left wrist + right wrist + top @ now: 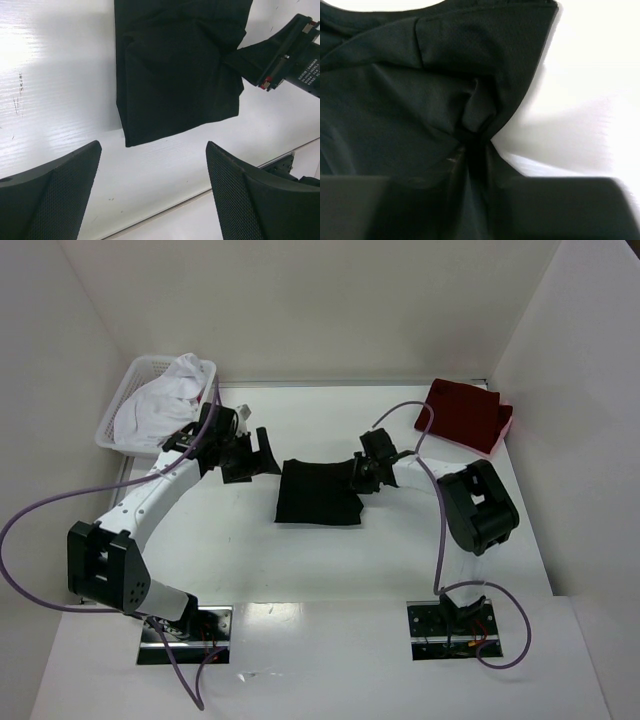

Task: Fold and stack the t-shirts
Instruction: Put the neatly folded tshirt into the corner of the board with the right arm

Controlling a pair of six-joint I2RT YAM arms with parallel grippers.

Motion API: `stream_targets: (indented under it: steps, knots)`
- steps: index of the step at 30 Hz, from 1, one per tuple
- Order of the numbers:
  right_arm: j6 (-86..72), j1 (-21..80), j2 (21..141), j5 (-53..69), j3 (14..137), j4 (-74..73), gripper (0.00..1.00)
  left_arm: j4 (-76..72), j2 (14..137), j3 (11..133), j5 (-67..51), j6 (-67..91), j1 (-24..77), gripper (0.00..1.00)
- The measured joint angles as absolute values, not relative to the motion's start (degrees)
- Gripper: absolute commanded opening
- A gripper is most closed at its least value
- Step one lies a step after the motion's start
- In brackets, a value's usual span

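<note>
- Top camera had the full layout: the folded black cloth t-shirt (318, 492) lay flat mid-table (300, 570), between the two arms. The folded dark red t-shirt (463, 415) sat in the far right corner, well apart from it.
- Only that view caught the crumpled white t-shirt (165, 400) heaped in the white plastic lattice basket (118, 412) at the far left.
- The left gripper (258, 458) hovered just left of the black shirt. Its wrist cam settled the state: both mesh-textured fingers spread wide with only bare table between them, so released and holding nothing.
- That same wrist cam also picked up the right gripper (277, 62) from the side, with a corner of the black shirt pulled up into it.
- From the top you couldn't really tell about the right one, since it just sat over the shirt's right edge. Its own wrist cam showed the black fabric bunched into a tight pinch right at the blurry fingers, so it was clamped on the shirt.
</note>
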State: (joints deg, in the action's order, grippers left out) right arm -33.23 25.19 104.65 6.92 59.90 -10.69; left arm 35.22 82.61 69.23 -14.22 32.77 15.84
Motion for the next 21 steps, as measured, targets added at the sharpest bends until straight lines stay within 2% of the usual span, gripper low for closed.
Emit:
stream_targets:
  steps: [1,2,10,21]
  knots:
    - [-33.2,25.2,105.0,7.1,60.1,-10.6,0.04,35.2,82.6,69.2,-14.2,32.8,15.8,0.93]
    - [-33.4,25.2,105.2,7.4,60.4,-10.5,0.00,35.2,82.6,69.2,-14.3,32.8,15.8,0.93]
    - [-32.7,24.9,106.3,4.3,65.0,-13.6,0.00,35.3,82.5,69.2,-14.4,31.8,15.6,0.93]
    - [-23.0,13.8,112.9,0.2,89.5,-21.7,0.00,35.6,82.3,69.3,-16.3,30.2,14.4,0.93]
